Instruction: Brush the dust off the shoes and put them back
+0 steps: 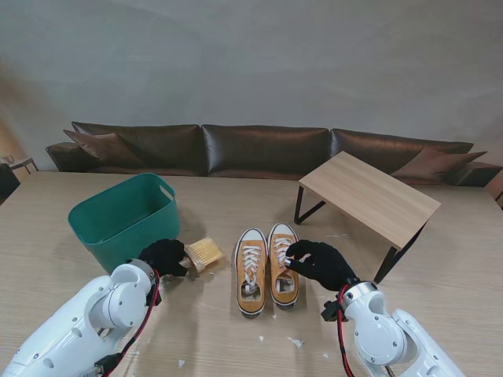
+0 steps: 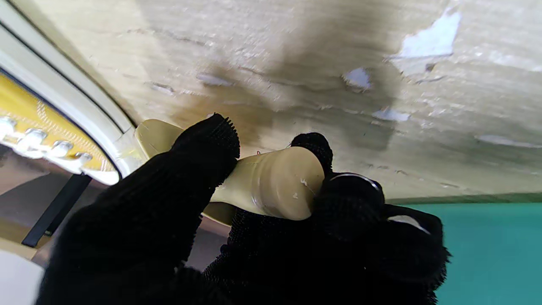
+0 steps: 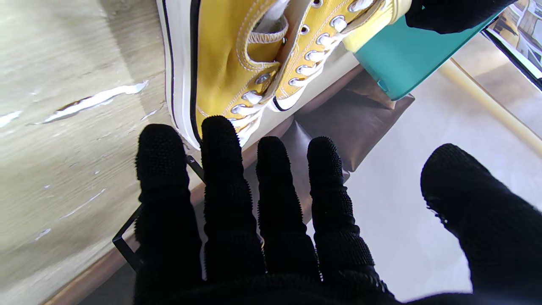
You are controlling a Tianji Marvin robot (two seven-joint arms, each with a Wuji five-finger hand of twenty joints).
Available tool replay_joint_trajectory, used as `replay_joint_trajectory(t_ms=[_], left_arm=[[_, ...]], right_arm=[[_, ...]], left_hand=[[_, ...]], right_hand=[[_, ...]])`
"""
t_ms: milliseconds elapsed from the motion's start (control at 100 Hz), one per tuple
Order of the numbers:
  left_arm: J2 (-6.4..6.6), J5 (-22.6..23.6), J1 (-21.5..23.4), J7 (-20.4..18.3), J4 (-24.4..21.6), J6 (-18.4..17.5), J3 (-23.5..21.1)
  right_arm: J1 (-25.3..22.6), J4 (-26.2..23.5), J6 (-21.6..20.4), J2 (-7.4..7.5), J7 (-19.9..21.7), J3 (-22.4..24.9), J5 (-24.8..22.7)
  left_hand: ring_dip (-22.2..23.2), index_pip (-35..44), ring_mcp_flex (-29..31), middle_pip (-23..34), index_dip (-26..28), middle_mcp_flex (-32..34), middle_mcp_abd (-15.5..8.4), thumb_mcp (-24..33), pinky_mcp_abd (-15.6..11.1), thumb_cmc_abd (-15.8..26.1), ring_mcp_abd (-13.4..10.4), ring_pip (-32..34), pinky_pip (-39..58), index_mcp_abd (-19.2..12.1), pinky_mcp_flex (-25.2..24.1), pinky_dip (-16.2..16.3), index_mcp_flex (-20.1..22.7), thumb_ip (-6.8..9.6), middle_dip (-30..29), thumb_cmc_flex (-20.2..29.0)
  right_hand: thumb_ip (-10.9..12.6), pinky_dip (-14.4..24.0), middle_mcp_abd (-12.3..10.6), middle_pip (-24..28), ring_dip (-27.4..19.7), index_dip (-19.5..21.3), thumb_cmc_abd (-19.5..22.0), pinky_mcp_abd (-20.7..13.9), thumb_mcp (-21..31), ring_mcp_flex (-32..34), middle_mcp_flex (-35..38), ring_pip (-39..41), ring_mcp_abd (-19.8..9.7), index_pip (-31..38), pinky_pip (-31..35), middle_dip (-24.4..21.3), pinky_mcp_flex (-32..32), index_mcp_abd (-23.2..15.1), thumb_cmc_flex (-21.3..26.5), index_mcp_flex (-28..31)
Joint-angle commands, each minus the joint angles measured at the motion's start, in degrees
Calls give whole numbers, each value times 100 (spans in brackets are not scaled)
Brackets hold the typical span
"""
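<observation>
Two yellow canvas sneakers with white laces stand side by side, toes away from me: the left shoe and the right shoe. A brush with tan bristles lies just left of them. My gloved left hand is shut on its beige handle, near the left shoe's white sole. The right hand is open, fingers spread, with fingertips over the right shoe's outer side at the laces; it holds nothing.
A green basket stands at the left, close behind my left hand. A low wooden side table on black legs stands at the right, beyond my right hand. White paper scraps lie on the tabletop nearer to me. A brown sofa runs along the far edge.
</observation>
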Motion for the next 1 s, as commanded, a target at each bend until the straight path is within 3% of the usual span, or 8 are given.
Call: replay_joint_trajectory(t_ms=[0,190,400,560,700,990], left_arm=[[-27,-62,-4,-149,-142,-13,-54],[-13,-195,5,-323,-348,-98,-201],[58,-349,-319,-819,-468,-412,-144],[88,-687,-833,-1189,-289,-622,222],[43,-1076,-1248,-1227,37,-764,634],[36,-1484,-1798,-1593,515,-772,1404]], right_arm=[[-50,-26,18,-11,86,-20,6],[-54,-30,27,-10,97,-23,17],[-29,-9,50,-16,86,-34,24],[13,0,111,-30,34,-26,11],[69,19,190,-51,-33,-15,17],[162,83,299,-81,-110,-16,55]], left_hand=[[-68,651,320,260,350,434,-86,1153,-98,-57,-372,560,-9,-402,195,-160,206,313,-82,782],[-107,583,319,268,355,421,-34,1112,-69,-33,-339,557,-34,-372,184,-182,245,331,-148,820],[-132,545,309,250,429,387,-10,1033,-18,25,-300,524,-106,-372,79,-178,192,345,-144,849],[-148,517,304,201,498,376,-15,958,-59,78,-320,462,-136,-389,16,-154,143,342,-131,858],[-151,500,302,158,535,367,-10,916,-101,108,-319,404,-159,-394,-49,-131,127,347,-109,878],[-139,479,296,60,575,344,-18,797,-173,185,-302,296,-182,-424,-169,-86,67,356,-56,900]], right_hand=[[114,-50,122,66,40,-85,116,152,18,154,17,74,38,84,58,-59,-1571,24,-34,-184],[113,-52,121,73,39,-99,126,150,6,159,21,80,35,90,67,-62,-1567,29,-37,-189],[115,-57,123,77,39,-109,132,156,7,164,13,87,35,98,75,-65,-1564,31,-29,-191],[114,-58,121,83,38,-114,135,161,5,170,20,89,24,104,83,-66,-1556,36,-29,-189],[116,-63,128,83,38,-120,128,170,9,176,30,91,43,104,80,-67,-1565,45,-19,-186],[114,-69,139,75,39,-132,125,172,11,172,36,90,54,100,77,-71,-1571,55,-8,-168]])
